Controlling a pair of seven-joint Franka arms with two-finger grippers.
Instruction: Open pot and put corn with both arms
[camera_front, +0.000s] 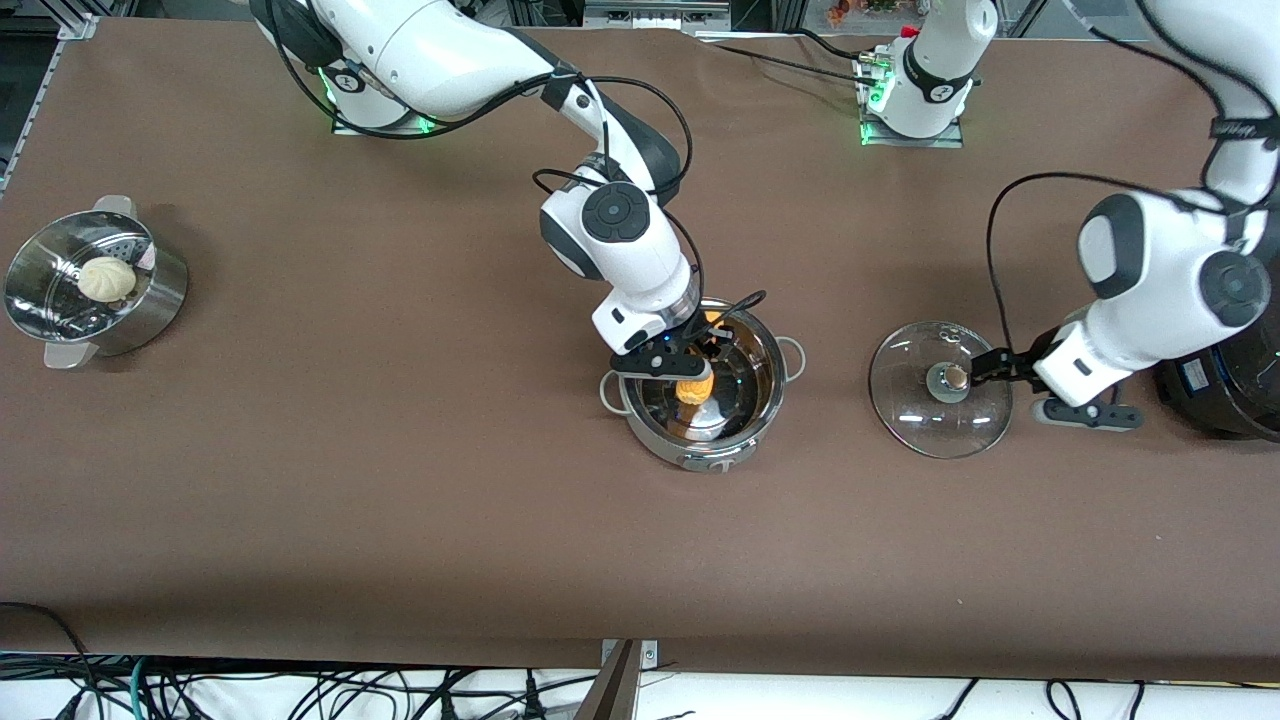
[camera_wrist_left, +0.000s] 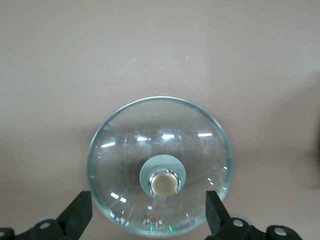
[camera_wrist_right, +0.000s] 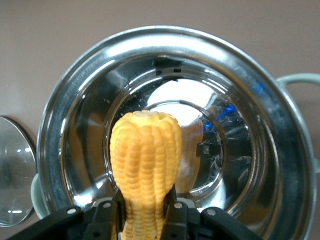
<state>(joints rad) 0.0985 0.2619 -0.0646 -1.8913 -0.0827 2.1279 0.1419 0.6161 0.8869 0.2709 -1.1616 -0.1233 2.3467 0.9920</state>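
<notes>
The steel pot (camera_front: 770, 400) stands uncovered at the table's middle; its rim (camera_wrist_right: 75, 85) fills the right wrist view. My right gripper (camera_front: 690, 375) is opening around the yellow-orange corn (camera_front: 695, 388), which is still upright between its fingers over the pot's inside. In the right wrist view the gripper (camera_wrist_right: 145, 205) is around the cob (camera_wrist_right: 145, 150) low down. The glass lid (camera_front: 925, 420) lies flat on the table beside the pot, toward the left arm's end. My left gripper (camera_front: 978, 375) is open well above its tan knob (camera_front: 950, 380). In the left wrist view the gripper (camera_wrist_left: 148, 215) stands wide over the lid (camera_wrist_left: 160, 130), holding nothing.
A perforated steamer basket (camera_front: 30, 300) with a pale bun (camera_front: 107, 278) stands at the right arm's end. A black cooker (camera_front: 1220, 390) sits at the left arm's end, close to the left wrist. The lid's edge (camera_wrist_right: 15, 175) shows in the right wrist view.
</notes>
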